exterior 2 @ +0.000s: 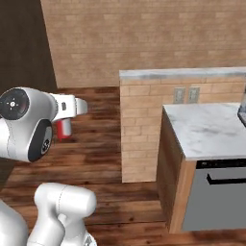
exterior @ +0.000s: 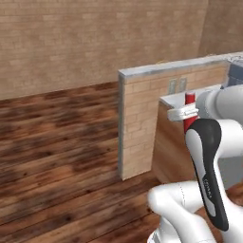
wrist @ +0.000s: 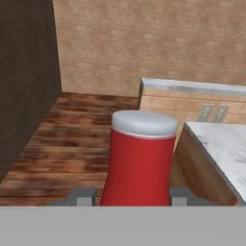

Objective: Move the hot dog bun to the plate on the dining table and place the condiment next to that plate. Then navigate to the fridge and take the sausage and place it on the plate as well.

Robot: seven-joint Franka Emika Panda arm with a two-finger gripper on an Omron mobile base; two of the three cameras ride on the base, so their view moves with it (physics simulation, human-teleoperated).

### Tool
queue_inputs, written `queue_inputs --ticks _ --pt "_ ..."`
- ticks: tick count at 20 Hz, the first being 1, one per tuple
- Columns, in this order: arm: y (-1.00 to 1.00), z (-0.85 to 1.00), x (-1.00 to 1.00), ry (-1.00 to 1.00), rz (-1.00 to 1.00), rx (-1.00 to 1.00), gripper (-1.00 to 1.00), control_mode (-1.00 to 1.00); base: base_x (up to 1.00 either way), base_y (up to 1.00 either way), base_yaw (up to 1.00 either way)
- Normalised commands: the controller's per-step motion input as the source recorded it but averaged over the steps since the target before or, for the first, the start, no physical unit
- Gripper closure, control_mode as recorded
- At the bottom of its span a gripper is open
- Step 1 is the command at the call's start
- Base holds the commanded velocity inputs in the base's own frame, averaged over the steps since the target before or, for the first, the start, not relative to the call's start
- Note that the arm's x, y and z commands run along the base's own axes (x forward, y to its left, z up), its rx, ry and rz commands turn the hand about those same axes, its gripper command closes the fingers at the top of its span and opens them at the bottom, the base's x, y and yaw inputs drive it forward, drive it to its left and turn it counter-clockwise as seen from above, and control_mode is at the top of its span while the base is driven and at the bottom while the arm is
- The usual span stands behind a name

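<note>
Condiment [wrist: 140, 161], red with a white cap, sits clamped between the closed fingers [wrist: 82, 196], held up over the wood floor [exterior: 57, 156] beside a brick half-wall [exterior 2: 139, 129].

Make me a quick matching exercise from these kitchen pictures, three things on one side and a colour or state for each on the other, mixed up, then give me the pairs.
Things:
1. condiment
2. gripper
3. counter top

States:
A. white marble with grey veins
B. red with a white cap, held up off the floor
C. shut on the bottle

Pairs: 1-B, 2-C, 3-A
</note>
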Motion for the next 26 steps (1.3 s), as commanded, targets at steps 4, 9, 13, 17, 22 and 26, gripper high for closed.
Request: queue_inputs --ticks 4,9,13,17,22,26 --pt "0.0 0.0 0.0 0.0 0.0 0.0 1.0 1.0 1.0 1.0 0.09" --pt "0.0 0.0 0.0 0.0 0.0 0.0 1.0 1.0 1.0 1.0 0.05" --pt "0.0 0.0 0.0 0.0 0.0 0.0 1.0 1.0 1.0 1.0 0.0" --pt "0.0 0.0 0.0 0.0 0.0 0.0 1.0 1.0 1.0 0.85 -0.04" --pt "0.0 0.0 0.0 0.0 0.0 0.0 1.0 1.0 1.0 0.62 -0.17" --pt "0.0 0.0 0.0 0.0 0.0 0.0 1.0 1.0 1.0 0.41 -0.3"
